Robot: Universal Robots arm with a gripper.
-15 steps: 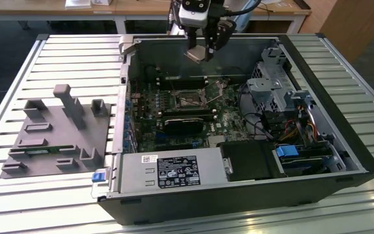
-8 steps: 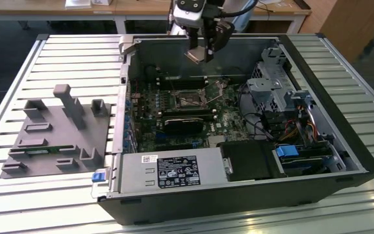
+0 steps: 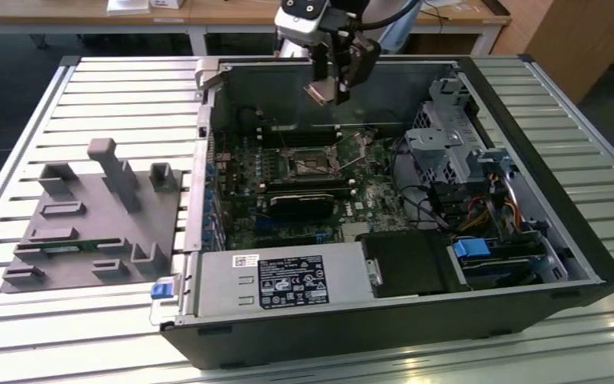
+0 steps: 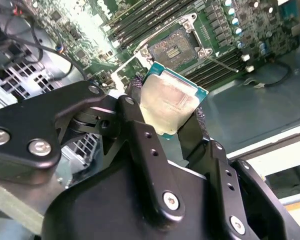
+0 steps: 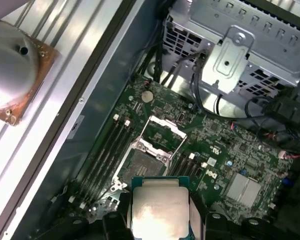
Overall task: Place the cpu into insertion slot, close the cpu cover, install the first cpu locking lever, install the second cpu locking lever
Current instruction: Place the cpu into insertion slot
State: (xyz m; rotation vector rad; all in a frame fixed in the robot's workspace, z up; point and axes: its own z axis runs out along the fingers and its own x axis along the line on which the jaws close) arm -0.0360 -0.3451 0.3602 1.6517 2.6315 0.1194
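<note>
The cpu [image 4: 172, 100] between the gripper's [image 4: 166, 105] 2 fingers, above the insertion slot [image 4: 172, 46].

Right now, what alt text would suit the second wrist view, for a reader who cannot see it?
The gripper holds the cpu by two opposite edges, its silver top facing the camera. Beyond it, the insertion slot lies empty on the green circuit board.
</note>
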